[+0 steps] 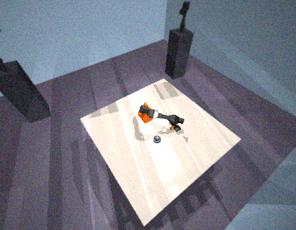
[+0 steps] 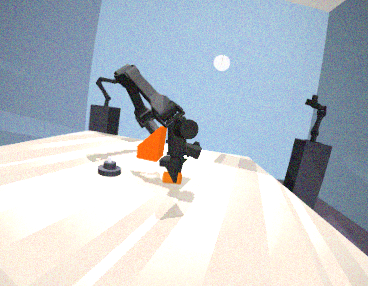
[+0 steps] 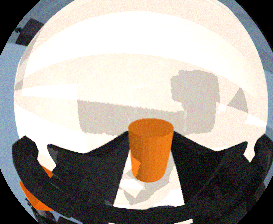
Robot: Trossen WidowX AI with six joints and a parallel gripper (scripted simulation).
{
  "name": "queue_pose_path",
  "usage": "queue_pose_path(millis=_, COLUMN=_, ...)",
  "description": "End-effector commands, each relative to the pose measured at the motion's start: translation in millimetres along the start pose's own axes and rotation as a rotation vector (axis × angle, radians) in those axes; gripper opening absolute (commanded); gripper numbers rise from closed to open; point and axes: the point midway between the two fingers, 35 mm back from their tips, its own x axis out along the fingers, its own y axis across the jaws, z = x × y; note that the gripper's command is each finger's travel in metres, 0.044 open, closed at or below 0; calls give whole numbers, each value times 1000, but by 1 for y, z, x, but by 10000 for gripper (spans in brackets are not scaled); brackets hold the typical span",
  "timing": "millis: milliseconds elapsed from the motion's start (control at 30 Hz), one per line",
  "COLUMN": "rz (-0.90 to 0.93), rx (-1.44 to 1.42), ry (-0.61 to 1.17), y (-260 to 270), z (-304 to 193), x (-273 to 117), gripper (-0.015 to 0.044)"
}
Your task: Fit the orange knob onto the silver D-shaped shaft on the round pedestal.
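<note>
The orange knob [image 1: 172,128] [image 2: 166,178] [image 3: 150,152] lies on its side at table level, a plain round end showing in the wrist view. No hole shows on it. My gripper [image 1: 175,128] [image 2: 173,176] [image 3: 149,135] is shut on the knob, with a dark finger on each side of it. The round dark pedestal [image 1: 157,139] [image 2: 109,171] stands apart from the knob, to its left in the exterior view. The silver shaft [image 2: 110,162] sticks up from its middle; its flat side is too small to make out. The wrist view does not show the pedestal.
An orange block [image 1: 145,117] [image 2: 152,145] [image 3: 34,198] stands by the arm's base, behind the pedestal in the exterior view. The pale table [image 1: 136,193] [image 2: 119,240] carries striped light and shadows. Dark columns [image 1: 179,54] [image 2: 308,167] with small arms stand beyond the table.
</note>
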Motion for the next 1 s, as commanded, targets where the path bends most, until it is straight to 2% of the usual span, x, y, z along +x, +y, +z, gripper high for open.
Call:
queue_pose_path(millis=0, rz=1, rx=-1, ry=-71, y=0, z=-4, x=-4, gripper=181)
queue_pose_path(millis=967, rz=1, rx=-3, ry=-470, y=1, z=-27, x=-15, gripper=181)
